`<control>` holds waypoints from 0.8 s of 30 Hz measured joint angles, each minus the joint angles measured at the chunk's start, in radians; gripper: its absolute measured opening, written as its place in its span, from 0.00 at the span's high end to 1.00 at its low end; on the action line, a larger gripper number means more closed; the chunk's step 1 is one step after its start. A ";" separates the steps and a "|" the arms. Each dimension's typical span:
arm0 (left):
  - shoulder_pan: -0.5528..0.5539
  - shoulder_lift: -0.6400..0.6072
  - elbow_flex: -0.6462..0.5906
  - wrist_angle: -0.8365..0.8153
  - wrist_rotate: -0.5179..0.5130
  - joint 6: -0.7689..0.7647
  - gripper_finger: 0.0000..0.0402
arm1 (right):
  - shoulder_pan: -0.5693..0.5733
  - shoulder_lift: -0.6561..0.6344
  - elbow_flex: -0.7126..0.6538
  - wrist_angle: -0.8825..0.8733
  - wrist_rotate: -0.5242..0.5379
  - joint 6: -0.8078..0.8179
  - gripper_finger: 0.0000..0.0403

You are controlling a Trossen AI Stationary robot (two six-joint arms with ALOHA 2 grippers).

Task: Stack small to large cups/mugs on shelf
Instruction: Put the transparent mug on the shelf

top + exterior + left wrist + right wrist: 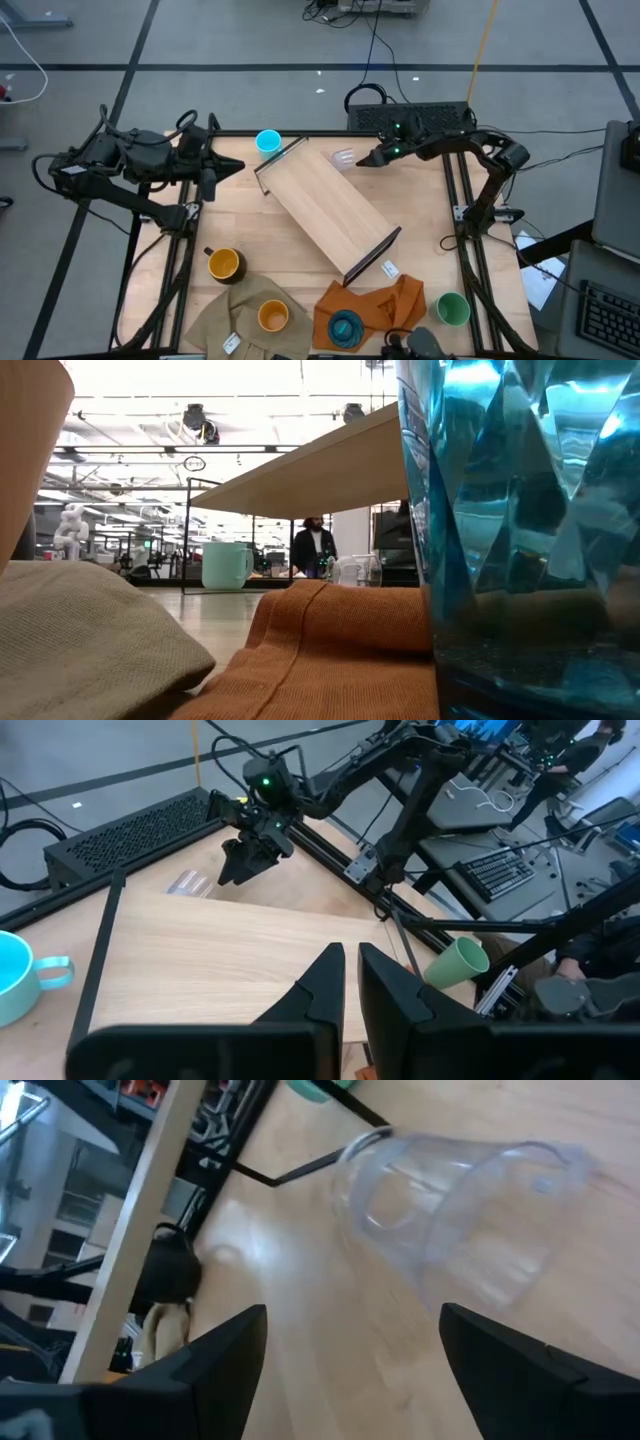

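Note:
The shelf, a light-wood plank on black wire brackets, stands slantwise mid-table. A clear tumbler lies on its side on the table by the shelf's far end. My right gripper is open just short of it, touching nothing. My left gripper is shut and raised at the far left, near the light-blue mug. The dark mug stands at the near left and the green cup at the near right. The orange cup stands on the tan cloth, the teal cup on the orange cloth.
The tan cloth and the orange cloth lie along the near edge. Black frame rails run along both table sides. A black box sits just behind the far edge. A person stands far off in the room.

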 joint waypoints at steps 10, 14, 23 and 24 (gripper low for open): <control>0.000 0.000 0.000 0.011 -0.003 -0.037 0.92 | 0.004 0.000 -0.002 0.063 0.038 -0.051 0.29; 0.000 0.000 0.000 0.020 -0.002 -0.043 0.92 | 0.014 0.000 -0.002 0.102 0.039 -0.048 0.29; 0.000 0.000 0.000 0.050 0.006 -0.040 0.92 | 0.059 0.021 -0.002 0.123 0.058 -0.056 0.29; 0.000 0.000 0.000 0.050 0.006 -0.040 0.92 | 0.062 0.028 -0.001 0.131 0.059 -0.052 0.29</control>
